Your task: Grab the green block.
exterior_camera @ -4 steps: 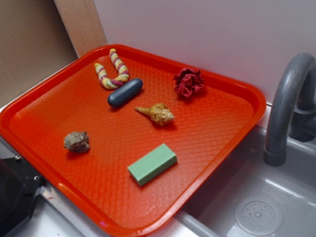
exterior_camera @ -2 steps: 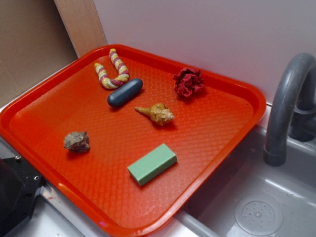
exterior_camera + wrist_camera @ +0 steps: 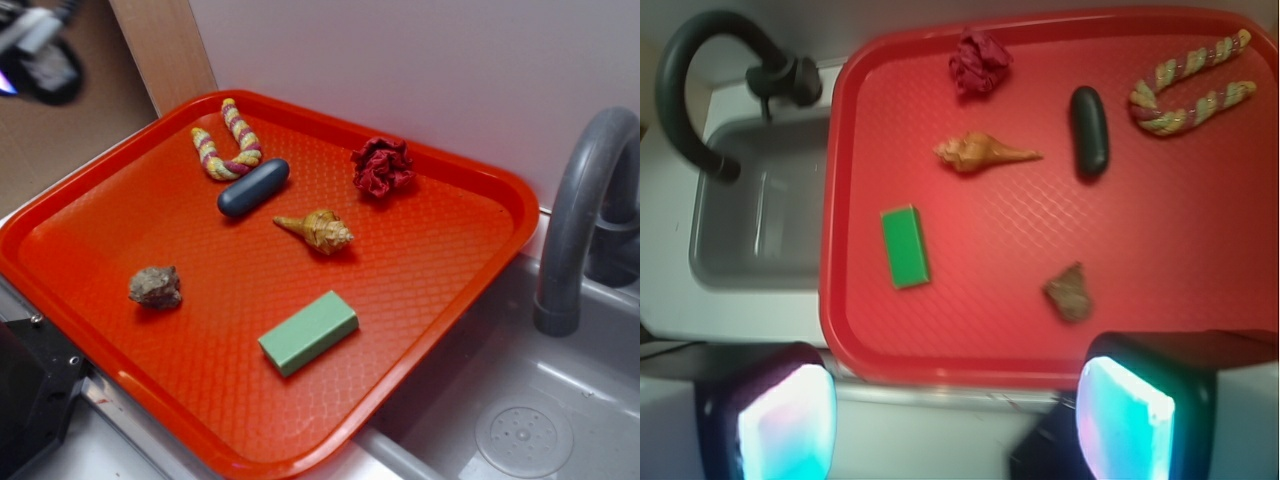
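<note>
On the red tray (image 3: 470,290), the green block (image 3: 308,332) is laid flat near the edge beside the sink (image 3: 520,420), apart from the shell (image 3: 318,230) and rock (image 3: 155,286). The claw (image 3: 955,420) is held open high above, empty

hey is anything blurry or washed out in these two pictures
Exterior view: sharp, except the claw smeared top left; soft shadows. Wrist view: softer overall, green block oversaturated, claw pads glowing cyan and blurred.
</note>
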Motion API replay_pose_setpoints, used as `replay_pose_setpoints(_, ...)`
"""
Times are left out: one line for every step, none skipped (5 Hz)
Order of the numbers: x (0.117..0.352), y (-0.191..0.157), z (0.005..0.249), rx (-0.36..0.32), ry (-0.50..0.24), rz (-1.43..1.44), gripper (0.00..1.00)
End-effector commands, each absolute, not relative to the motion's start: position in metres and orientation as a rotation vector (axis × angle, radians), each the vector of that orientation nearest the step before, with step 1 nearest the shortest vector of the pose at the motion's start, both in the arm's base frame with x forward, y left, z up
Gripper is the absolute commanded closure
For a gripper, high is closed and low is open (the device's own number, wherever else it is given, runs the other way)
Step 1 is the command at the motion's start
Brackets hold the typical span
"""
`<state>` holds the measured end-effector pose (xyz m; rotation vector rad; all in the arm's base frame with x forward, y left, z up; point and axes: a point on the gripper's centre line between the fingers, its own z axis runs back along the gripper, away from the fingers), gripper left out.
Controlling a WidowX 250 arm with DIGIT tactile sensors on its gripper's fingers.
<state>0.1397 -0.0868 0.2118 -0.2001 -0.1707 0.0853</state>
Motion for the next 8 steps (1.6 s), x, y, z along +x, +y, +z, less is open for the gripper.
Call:
replay_pose_setpoints(0.176, -0.147, 0.165, -0.123, -0.212, 0.061, 0.0)
replay_pose_setpoints(0.19, -0.147, 0.138, -0.068, -0.209, 0.06, 0.0)
replay_pose_setpoints(0.199, -0.134, 0.114, -0.032, -0.21, 0.032, 0.0)
replay_pose_setpoints(0.202, -0.126, 0.09, -0.009, -0.212, 0.003, 0.0)
replay_pose_setpoints(0.204, -0.126, 0.065, -0.02, -0.202, -0.021, 0.0)
replay_pose_setpoints(0.204, -0.141, 0.04, -0.097, -0.167, -0.024, 0.0)
replay_pose_setpoints(0.203, -0.149, 0.019, -0.036, -0.173, -0.025, 0.0)
replay_pose_setpoints(0.206, -0.15, 0.009, -0.094, -0.166, -0.036, 1.0)
